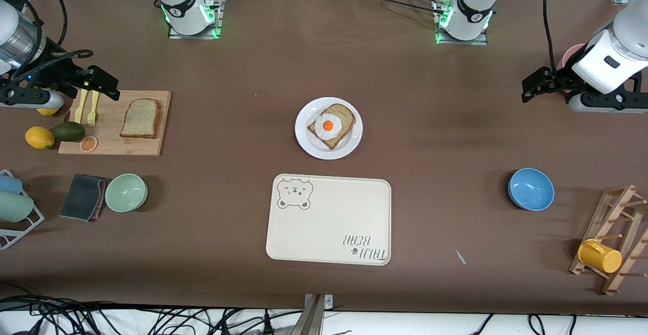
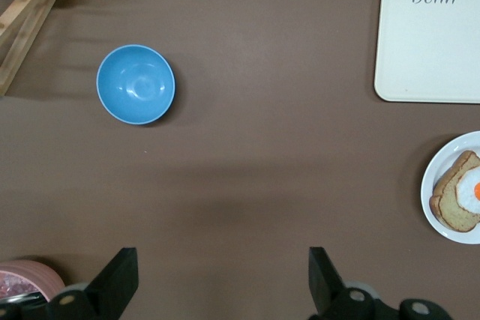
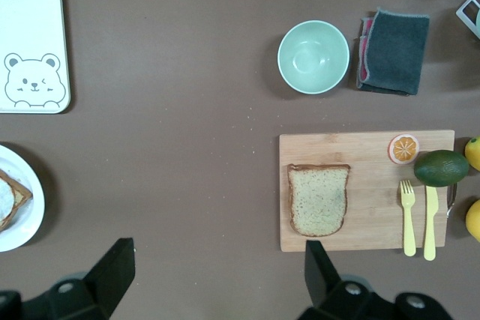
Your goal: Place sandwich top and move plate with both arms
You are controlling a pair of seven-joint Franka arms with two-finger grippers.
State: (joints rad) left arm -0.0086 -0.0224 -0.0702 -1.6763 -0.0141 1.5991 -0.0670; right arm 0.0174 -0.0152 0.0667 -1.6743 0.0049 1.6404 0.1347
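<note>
Two arms: a pair of white Franka arms, both raised and waiting at the ends of a brown tabletop [image 1: 228,72]; neither touches anything.
Right gripper: the right gripper [image 1: 98,88] hangs over the end of a wooden cutting board [image 1: 114,122], above the yellow fork [image 1: 92,110] and knife; its jaws stand wide open and hold nothing.
Left gripper: the left gripper [image 1: 537,86] hovers over bare tabletop at the left arm's end, near a pink dish [image 2: 26,279]; its jaws are also fully open and empty.
Sandwich top: the sandwich top [image 1: 142,118], a plain speckled wholemeal slice, lies flat on the cutting board at the right arm's end of the tabletop, beside the fork and knife.
Plate: the plate [image 1: 309,137], small, round and white, sits mid-tabletop and carries a bread slice with a fried egg [image 1: 328,125] on it.
Tray: a cream bear-print tray [image 1: 329,218] lies nearer to the front camera than the plate, just apart from it and with nothing on it.
Other things: a green bowl [image 1: 126,192] and a dark folded cloth [image 1: 81,197] lie nearer to the camera than the board; a lemon, an avocado and an orange slice sit at the board's end; a blue bowl [image 1: 530,189] and a wooden rack with a yellow mug [image 1: 599,255] are toward the left arm's end.
Step in hand: by my judgement the very start, since the top slice is untouched and the plate has not been lifted.
Next move: likely the right gripper must come down over the plain slice, close on its edges without crushing it, then carry it to the egg slice.
</note>
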